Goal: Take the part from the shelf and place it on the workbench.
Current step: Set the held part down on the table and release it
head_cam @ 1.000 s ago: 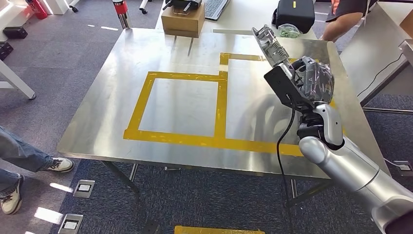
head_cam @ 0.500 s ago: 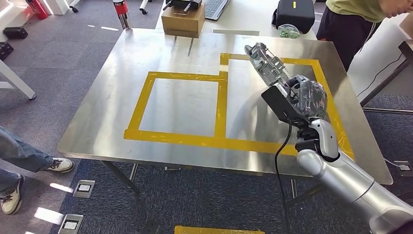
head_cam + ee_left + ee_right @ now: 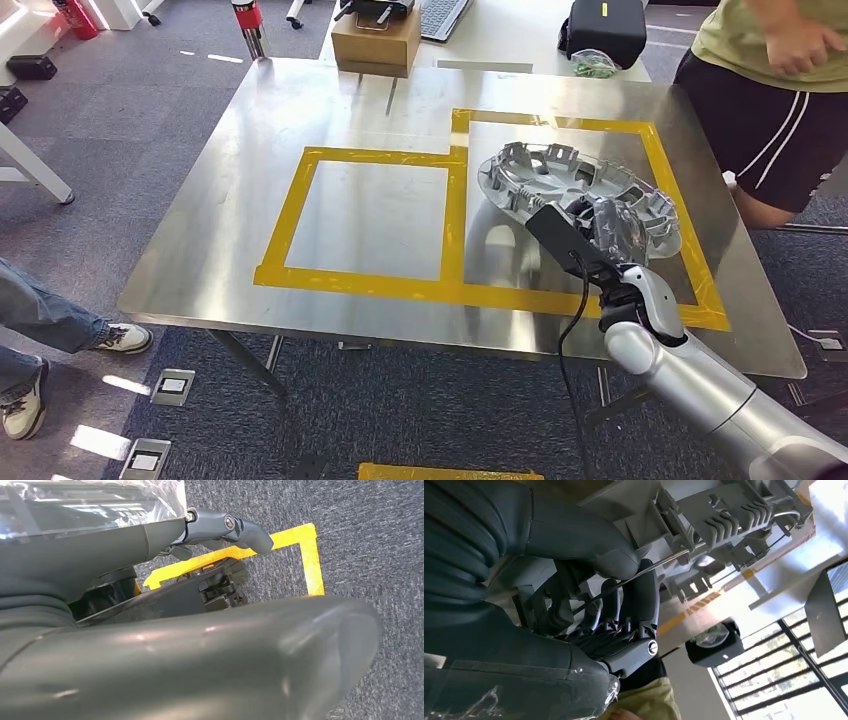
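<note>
head view: the right hand (image 3: 612,226) was seen over the right side of the steel workbench (image 3: 250,200), wrapped in clear plastic, with a black cable hanging from the wrist.
part: a grey round plastic part (image 3: 560,180) was held at its near edge by the right hand; it was tilted, ribbed underside up, inside the right yellow tape rectangle (image 3: 660,170), its far-left rim low to the surface. whether it touched the workbench could not be told.
right wrist view: the dark fingers (image 3: 639,600) and thick grey thumb (image 3: 589,545) were closed on the part (image 3: 724,515), with a thin wire ring of the part running between them.
left hand: the left hand (image 3: 220,530) was seen in the left wrist view above grey carpet and a yellow floor marking (image 3: 310,555); its fingers were partly curled, and nothing was seen in them. how far it was open could not be told.
left tape square: a second yellow tape square (image 3: 300,200) lay to the left of the part.
far edge: a cardboard box (image 3: 377,40) and a black bag (image 3: 605,28) stood beyond the workbench.
right side: a person in black shorts (image 3: 770,130) stood just beside the right edge.
near left: a person's shoes (image 3: 120,338) were seen on the floor.
</note>
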`<state>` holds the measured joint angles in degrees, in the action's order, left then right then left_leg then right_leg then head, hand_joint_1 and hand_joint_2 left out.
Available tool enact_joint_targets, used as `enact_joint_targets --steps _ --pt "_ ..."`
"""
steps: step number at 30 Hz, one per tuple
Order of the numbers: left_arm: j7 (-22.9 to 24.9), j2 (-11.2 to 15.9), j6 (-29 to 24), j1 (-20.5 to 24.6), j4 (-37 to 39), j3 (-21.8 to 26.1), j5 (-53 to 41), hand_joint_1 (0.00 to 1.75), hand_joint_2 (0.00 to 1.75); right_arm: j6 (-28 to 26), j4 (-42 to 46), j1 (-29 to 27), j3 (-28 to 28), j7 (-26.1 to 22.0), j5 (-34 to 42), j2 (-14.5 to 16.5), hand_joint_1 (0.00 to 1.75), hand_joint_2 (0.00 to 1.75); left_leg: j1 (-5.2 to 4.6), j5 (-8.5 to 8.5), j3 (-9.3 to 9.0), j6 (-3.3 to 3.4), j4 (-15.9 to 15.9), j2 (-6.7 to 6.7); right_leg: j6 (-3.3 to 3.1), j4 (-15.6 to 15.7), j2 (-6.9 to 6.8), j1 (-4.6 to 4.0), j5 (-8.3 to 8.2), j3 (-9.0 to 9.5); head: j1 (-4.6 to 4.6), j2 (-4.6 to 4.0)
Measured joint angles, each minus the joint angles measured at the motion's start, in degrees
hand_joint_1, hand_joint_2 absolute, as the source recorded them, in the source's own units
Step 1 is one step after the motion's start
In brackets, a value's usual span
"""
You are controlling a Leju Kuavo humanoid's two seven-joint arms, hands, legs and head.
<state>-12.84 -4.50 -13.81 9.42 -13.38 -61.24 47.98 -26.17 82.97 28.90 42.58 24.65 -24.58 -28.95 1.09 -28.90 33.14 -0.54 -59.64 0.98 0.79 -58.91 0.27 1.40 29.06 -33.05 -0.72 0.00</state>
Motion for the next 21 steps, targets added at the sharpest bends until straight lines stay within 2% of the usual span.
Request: enact_joint_targets --steps 6,17,19,21 --pt "-0.6 0.0 -0.1 -0.2 0.0 0.1 0.8 0.0 0.0 4.2 -0.4 -0.9 0.3 -3.5 10.7 1.4 1.75 1.75 0.0 0.0 0.0 0.0 0.0 0.0 0.0 0.0 0.01 0.0 0.0 0.0 0.01 0.0" --pt "-1.3 0.0 -0.6 -0.5 0.0 0.4 1.0 0.0 0.0 4.4 0.9 -1.7 1.2 -3.8 12.4 3.1 1.75 1.75 0.0 0.0 -0.02 0.0 0.0 -0.01 0.0 0.0 0.03 0.0 0.0 0.0 0.01 0.0" --pt "-1.2 0.0 -1.1 -0.6 0.0 0.4 1.0 0.0 0.0 4.4 1.2 -1.8 1.2 -3.5 12.4 3.1 0.87 1.75 0.0 0.0 -0.02 0.0 0.0 -0.01 0.0 0.0 0.03 0.0 0.0 0.0 0.01 0.0" --pt "-1.1 0.0 -1.3 -0.6 0.0 0.4 1.0 0.0 0.87 4.4 1.5 -1.9 1.2 -3.3 12.5 3.1 0.0 1.75 0.0 0.0 -0.03 0.0 0.0 -0.01 0.0 0.0 0.04 0.0 0.0 0.0 0.01 0.0"
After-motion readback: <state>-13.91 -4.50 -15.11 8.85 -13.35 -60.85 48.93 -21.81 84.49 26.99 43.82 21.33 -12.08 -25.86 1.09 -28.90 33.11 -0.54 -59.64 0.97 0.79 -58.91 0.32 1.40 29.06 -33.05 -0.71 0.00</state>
